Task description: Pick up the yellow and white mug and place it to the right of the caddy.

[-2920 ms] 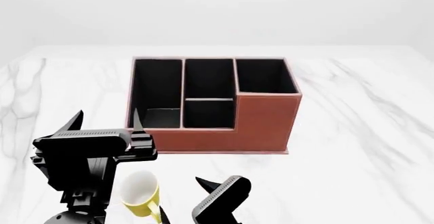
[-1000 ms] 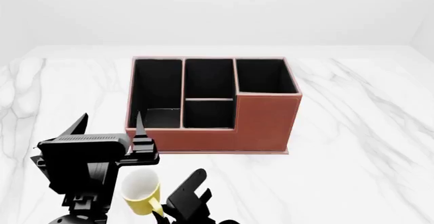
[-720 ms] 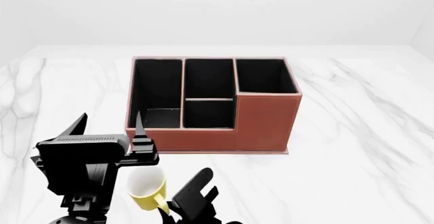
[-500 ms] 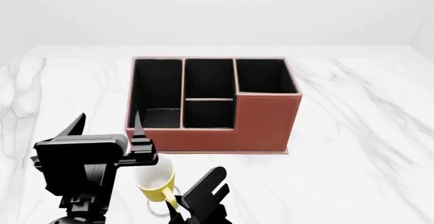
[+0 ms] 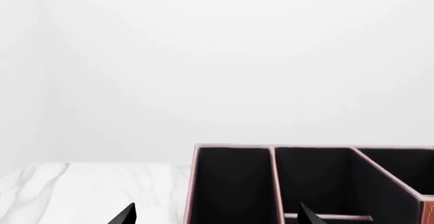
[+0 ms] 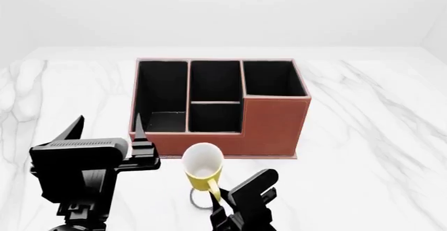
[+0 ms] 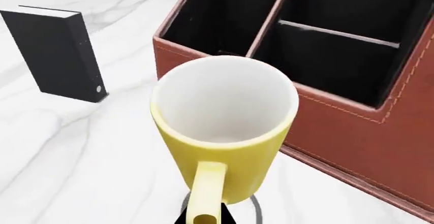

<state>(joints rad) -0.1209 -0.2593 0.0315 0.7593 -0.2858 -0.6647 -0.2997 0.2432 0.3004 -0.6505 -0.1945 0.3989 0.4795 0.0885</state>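
Observation:
The yellow and white mug (image 6: 203, 166) hangs a little above the table, its shadow ring beneath it, just in front of the caddy's low front wall. My right gripper (image 6: 222, 204) is shut on its yellow handle (image 7: 205, 193), with a black fingertip on either side of the loop. The mug (image 7: 224, 127) stays upright, its white inside facing up. The reddish-brown caddy (image 6: 269, 129) stands mid-table, its black compartments open; its taller section is at the right. My left gripper (image 6: 104, 129) is open and holds nothing, level with the caddy's left end (image 5: 230, 183).
A black finger of my left gripper shows against the marble table (image 6: 363, 152), left of the caddy in the right wrist view. The white marble stretches to the right of the caddy.
The mug has risen off the table and travelled right with my right gripper, from beside the left gripper to in front of the caddy's middle. The left arm has barely shifted.

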